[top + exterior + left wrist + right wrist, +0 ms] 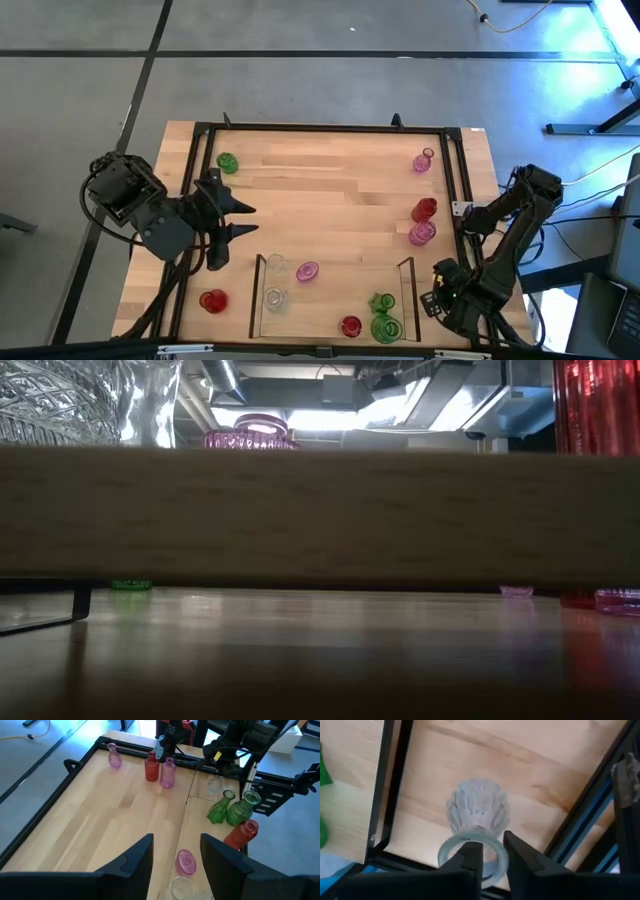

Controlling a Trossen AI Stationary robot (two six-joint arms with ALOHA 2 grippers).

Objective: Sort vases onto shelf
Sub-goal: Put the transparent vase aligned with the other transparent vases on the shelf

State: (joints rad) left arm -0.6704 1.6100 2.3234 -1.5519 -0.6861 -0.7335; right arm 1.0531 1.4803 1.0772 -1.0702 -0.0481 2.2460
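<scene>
The shelf (257, 298) lies at the table's near edge and holds clear (274, 298), pink (307, 271), red (350, 326) and green (385, 325) vases. More vases stand on the table: a green one (227, 162) far left, a pink narrow-necked one (423, 160), a red (424, 209) and a pink (422, 233) at the right, and a red one (212, 301) left of the shelf. My right gripper (492, 852) is closing on a clear ribbed vase (477, 807) between the shelf's right edge and the table frame. My left gripper (250, 220) is open and empty at the table's left. My right gripper is about to grip the clear vase by its rim (504, 865). One finger (470, 865) is inside the mouth and the other (522, 855) is outside it. The fingers come from above, pointing down. The vase is upright; whether its base is on the wood I cannot tell.
The black frame (455, 180) runs round the tabletop, close beside my right gripper. The middle of the table (320, 190) is bare wood. In the low view a wooden board (320, 515) blocks most of the sight. Cables and stands lie on the floor beyond the table.
</scene>
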